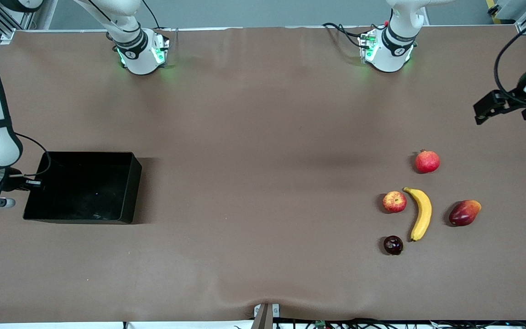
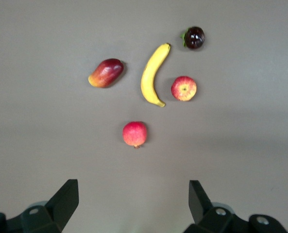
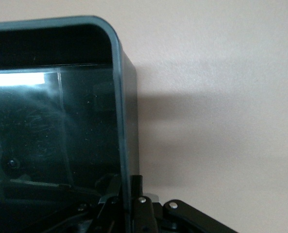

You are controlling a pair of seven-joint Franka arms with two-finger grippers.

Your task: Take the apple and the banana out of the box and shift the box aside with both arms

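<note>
From the front, the black box (image 1: 82, 187) is sitting toward the right arm's end of the table. The right gripper (image 1: 28, 183) is clenching the box's end wall, the one at that end of the table. The fruits are lying well apart from it, toward the left arm's end: the banana (image 1: 420, 213) just beside the apple (image 1: 394, 201), a pomegranate (image 1: 427, 161) farther from the camera, a dark purple fruit (image 1: 393, 245) nearer, and a red mango-like fruit (image 1: 464, 212) beside the banana. The left gripper (image 1: 484, 110) is hovering over bare table, farther from the camera than the fruits.

In the left wrist view, its fingers (image 2: 62, 200) are standing released and wide, holding nothing, with the banana (image 2: 153, 75) and apple (image 2: 183, 88) below.

In the right wrist view, the right gripper (image 3: 129, 199) is pinching the box's thin wall (image 3: 122, 121).
</note>
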